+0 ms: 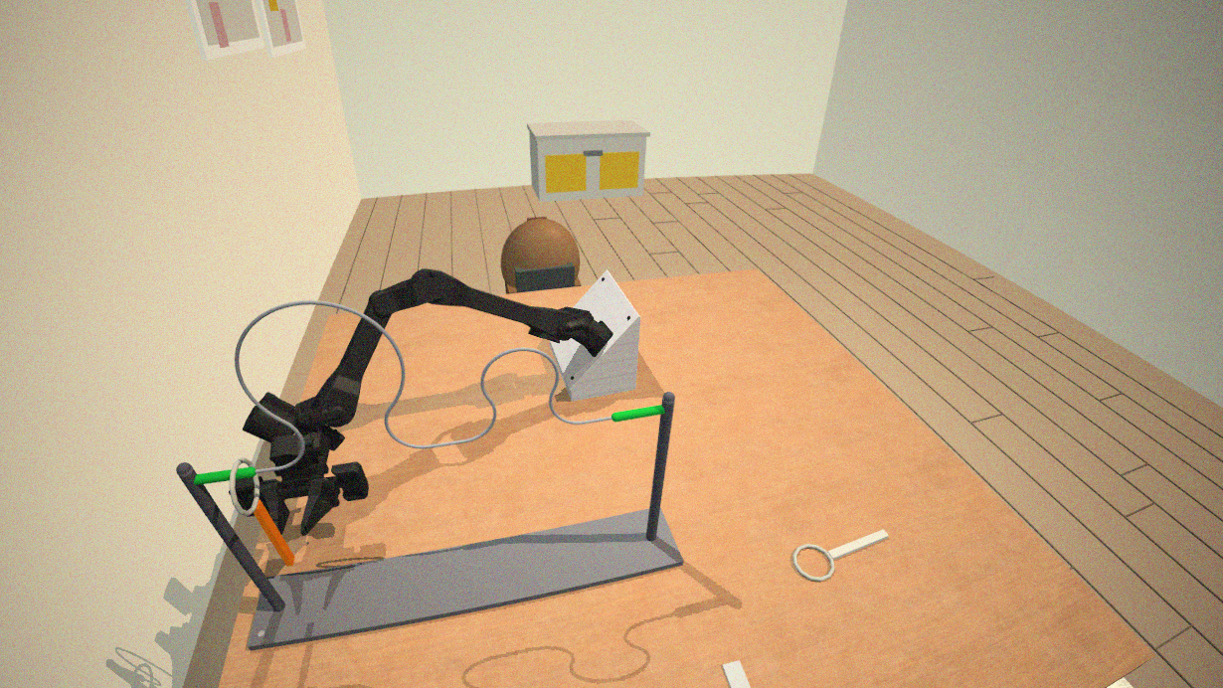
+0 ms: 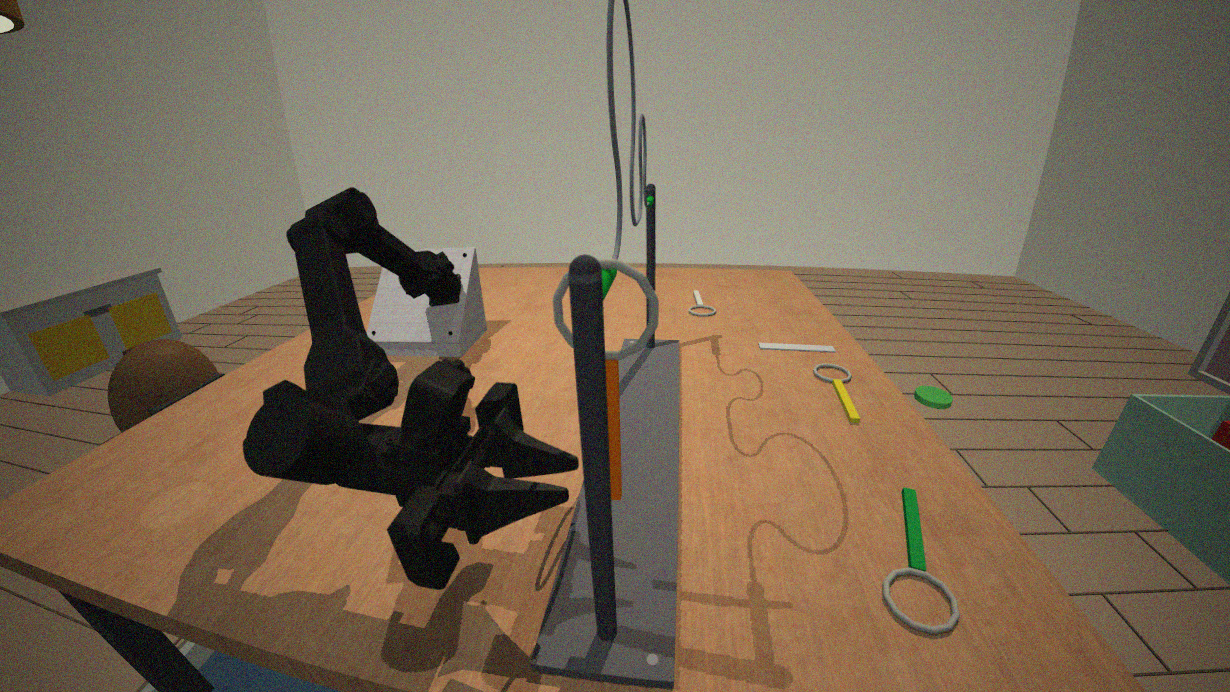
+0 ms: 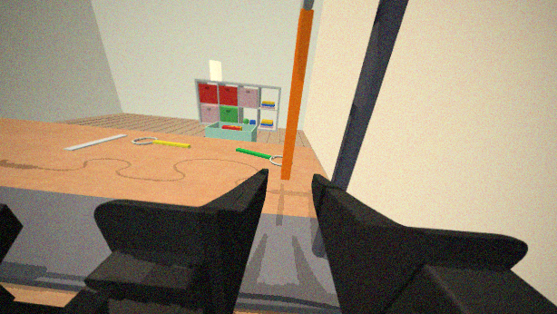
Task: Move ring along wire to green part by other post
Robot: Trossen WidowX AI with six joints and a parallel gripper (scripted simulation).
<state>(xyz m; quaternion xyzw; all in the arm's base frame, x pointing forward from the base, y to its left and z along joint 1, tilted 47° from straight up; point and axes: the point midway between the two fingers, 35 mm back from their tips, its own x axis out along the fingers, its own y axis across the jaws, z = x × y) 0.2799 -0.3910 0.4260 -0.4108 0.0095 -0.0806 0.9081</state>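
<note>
Gripper (image 1: 293, 530) (image 2: 571, 478) (image 3: 290, 176): fingers spread part-way, nothing between them; pointing toward the base plate (image 1: 470, 582) (image 2: 645, 533) side of the rig. Wrist view shows the orange handle (image 1: 274, 532) (image 2: 614, 430) (image 3: 298, 91) just ahead of the fingertips, lower end lined up with the gap; exterior view hides part of it behind the near post (image 1: 226, 530) (image 2: 593, 447) (image 3: 369, 95). Arm (image 1: 363, 342) (image 2: 326, 284) bends down from a raised elbow. Ring (image 1: 232, 485) (image 2: 655, 309) hangs around the green part (image 1: 224, 475) (image 2: 608, 279) by that post. Only the wrist view shows the shelf unit (image 3: 198, 102)
</note>
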